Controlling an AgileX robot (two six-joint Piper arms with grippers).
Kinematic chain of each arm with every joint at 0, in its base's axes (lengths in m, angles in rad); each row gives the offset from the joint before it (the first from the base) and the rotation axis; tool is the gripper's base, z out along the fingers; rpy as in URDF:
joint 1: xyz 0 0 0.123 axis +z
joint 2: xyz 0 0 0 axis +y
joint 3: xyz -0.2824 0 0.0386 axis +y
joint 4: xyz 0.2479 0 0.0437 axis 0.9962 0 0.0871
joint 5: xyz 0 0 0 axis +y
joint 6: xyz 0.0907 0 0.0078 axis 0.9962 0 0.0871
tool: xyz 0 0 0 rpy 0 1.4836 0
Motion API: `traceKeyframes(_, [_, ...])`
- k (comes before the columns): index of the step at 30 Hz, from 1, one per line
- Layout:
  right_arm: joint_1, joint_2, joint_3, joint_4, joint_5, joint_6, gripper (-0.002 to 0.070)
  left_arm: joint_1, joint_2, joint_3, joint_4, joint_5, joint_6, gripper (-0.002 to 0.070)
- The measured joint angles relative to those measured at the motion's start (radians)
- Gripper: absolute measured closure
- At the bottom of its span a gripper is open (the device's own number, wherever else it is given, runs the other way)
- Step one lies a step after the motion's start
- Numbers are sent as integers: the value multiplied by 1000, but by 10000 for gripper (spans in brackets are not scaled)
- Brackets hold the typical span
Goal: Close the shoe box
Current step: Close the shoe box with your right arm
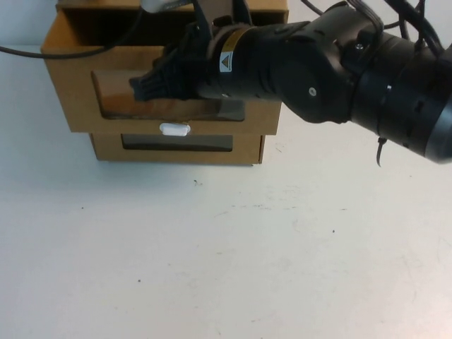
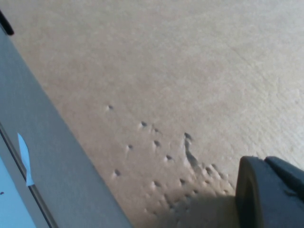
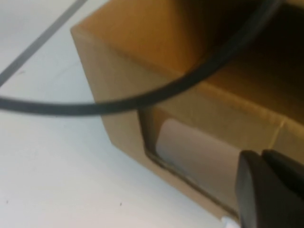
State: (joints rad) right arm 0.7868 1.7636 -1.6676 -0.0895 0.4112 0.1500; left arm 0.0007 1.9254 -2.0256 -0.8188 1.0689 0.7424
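Observation:
The shoe box (image 1: 78,106) is the upper brown cardboard drawer, pulled out toward me, with a clear window (image 1: 116,102) and a white oval pull tab (image 1: 174,129) below it. My right gripper (image 1: 141,86) is shut and empty, its black fingertips right in front of the window on the front panel. In the right wrist view the box's front corner (image 3: 118,118) and window (image 3: 199,152) fill the picture, with the gripper (image 3: 268,190) close to the panel. My left gripper (image 2: 270,194) is shut, close against a dented cardboard surface (image 2: 180,85); it is out of sight in the high view.
A second cardboard box (image 1: 106,147) with its own window (image 1: 176,143) lies under the drawer. The outer sleeve (image 1: 272,10) stands behind. A black cable (image 1: 42,51) runs over the box's left side and also shows in the right wrist view (image 3: 156,95). The white table (image 1: 226,261) spreads in front.

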Motion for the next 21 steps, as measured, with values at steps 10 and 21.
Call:
traceKeyframes(10, [-52,43,-11,16,-74,-8,688,0,0,0,0,2,0,680])
traceKeyframes(21, [-77,128,-93,16,-131,-8,688,0,0,0,0,4,0,680])
